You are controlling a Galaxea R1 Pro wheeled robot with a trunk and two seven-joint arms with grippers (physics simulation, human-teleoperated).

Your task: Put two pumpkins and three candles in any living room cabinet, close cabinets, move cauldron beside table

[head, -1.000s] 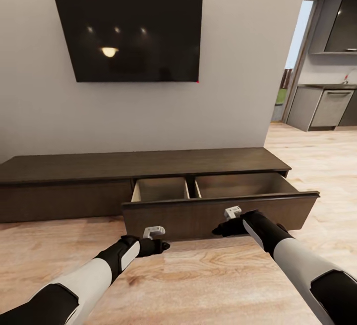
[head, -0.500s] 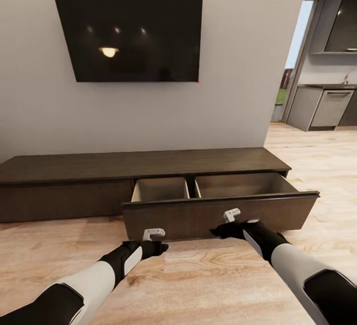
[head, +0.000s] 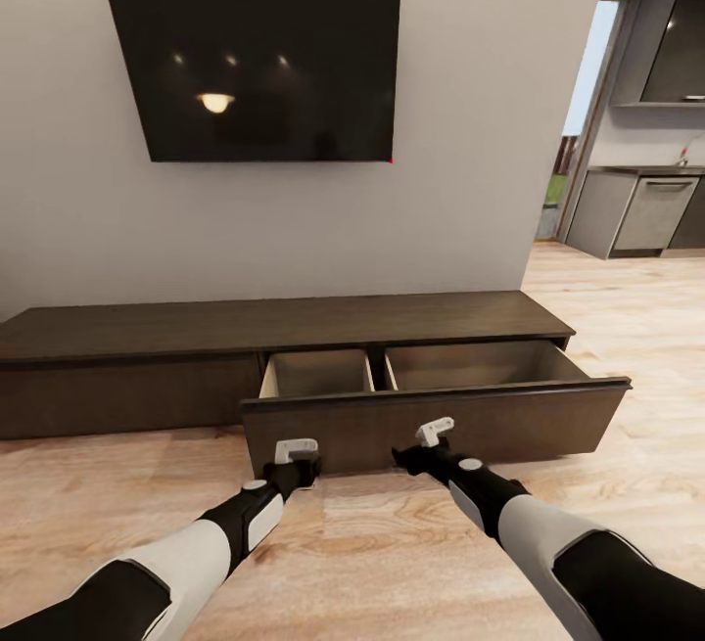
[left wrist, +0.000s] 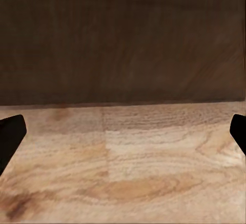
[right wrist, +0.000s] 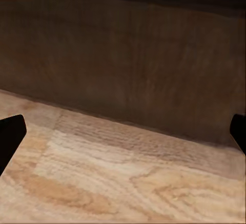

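The long low dark-brown wooden cabinet stands against the grey wall under a black wall-mounted television, with one wide drawer pulled out, its pale wood compartments bare. The left pincer and right pincer sit low over the light wooden floor, just before the drawer's dark front. Both pincers are spread wide and hold nothing, their black fingertips far apart in the wrist views.
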